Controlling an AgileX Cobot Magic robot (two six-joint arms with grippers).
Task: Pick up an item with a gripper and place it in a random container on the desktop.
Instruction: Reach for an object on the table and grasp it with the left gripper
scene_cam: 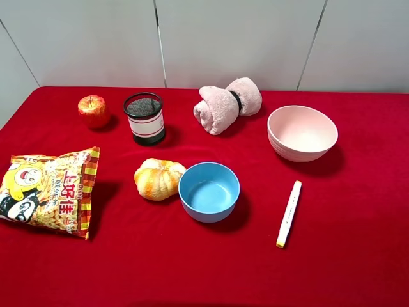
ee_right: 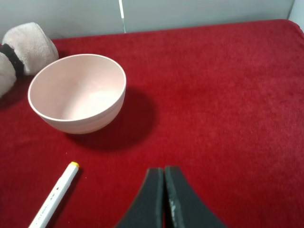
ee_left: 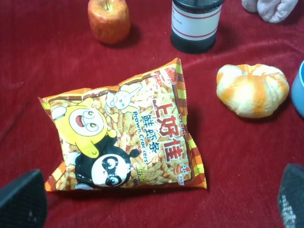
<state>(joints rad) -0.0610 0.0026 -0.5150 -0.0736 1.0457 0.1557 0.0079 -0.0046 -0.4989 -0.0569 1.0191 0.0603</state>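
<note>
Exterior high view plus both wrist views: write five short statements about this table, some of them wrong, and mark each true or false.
1. The bread roll lies beside the blue bowl, not in it. True.
2. The apple sits in the pink bowl. False: the pink bowl is empty, and the apple stands on the red cloth at the far left.
3. The right claw is shut with nothing in it. True.
4. The marker lies inside the blue bowl. False: the marker lies on the cloth to the right of that bowl.
5. The left claw is shut on the snack bag. False: the left claw is open and hangs above the snack bag, holding nothing.
</note>
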